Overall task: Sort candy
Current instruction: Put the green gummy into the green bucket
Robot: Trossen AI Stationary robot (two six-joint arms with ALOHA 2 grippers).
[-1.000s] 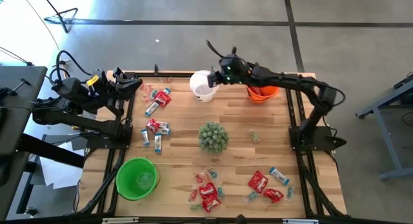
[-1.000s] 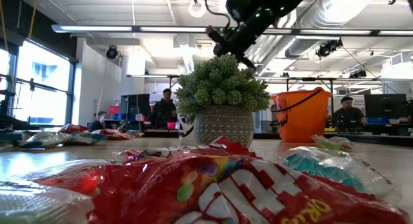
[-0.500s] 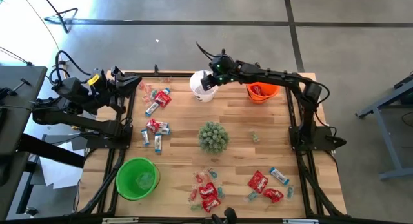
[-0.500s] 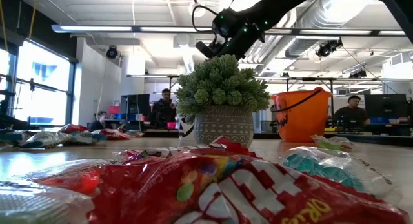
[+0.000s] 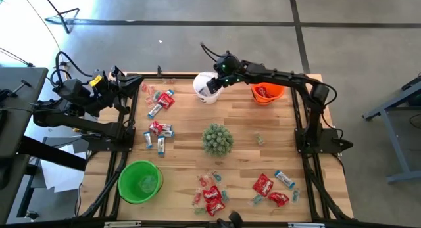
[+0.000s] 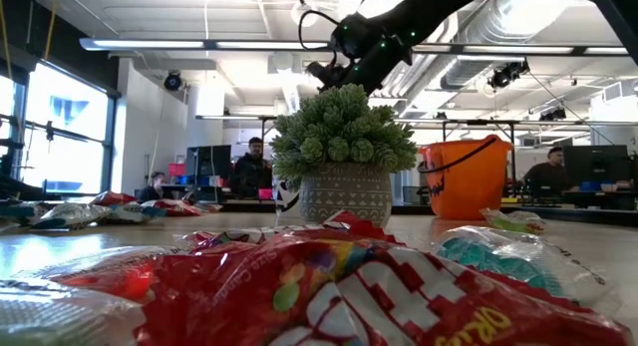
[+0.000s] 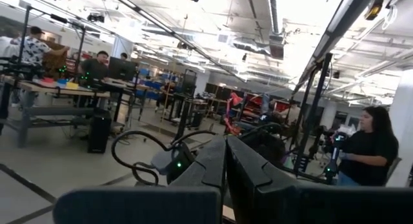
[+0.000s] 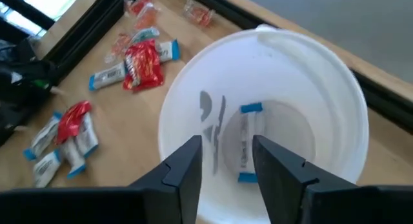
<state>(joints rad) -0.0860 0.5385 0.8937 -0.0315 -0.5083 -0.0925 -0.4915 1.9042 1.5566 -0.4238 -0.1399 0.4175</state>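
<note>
Most candy (image 5: 210,196) lies unsorted across the counter (image 5: 250,162), one blue-and-white sweet (image 8: 245,143) rests in the white bucket (image 8: 335,101) beneath the released right claw (image 8: 226,161); the left claw (image 5: 135,85) waits clenched.

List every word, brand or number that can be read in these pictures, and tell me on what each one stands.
"ORIG": small yellow letters, tilted and cut off by the picture's edge, on the red candy packet nearest the low camera; this reading is only probable.
Large white letters on the same packet: tilted and cropped, not readable.
Blue-and-white wrapper inside the white bucket: print too blurred.
Other wrappers on the table: too small to read.
</note>
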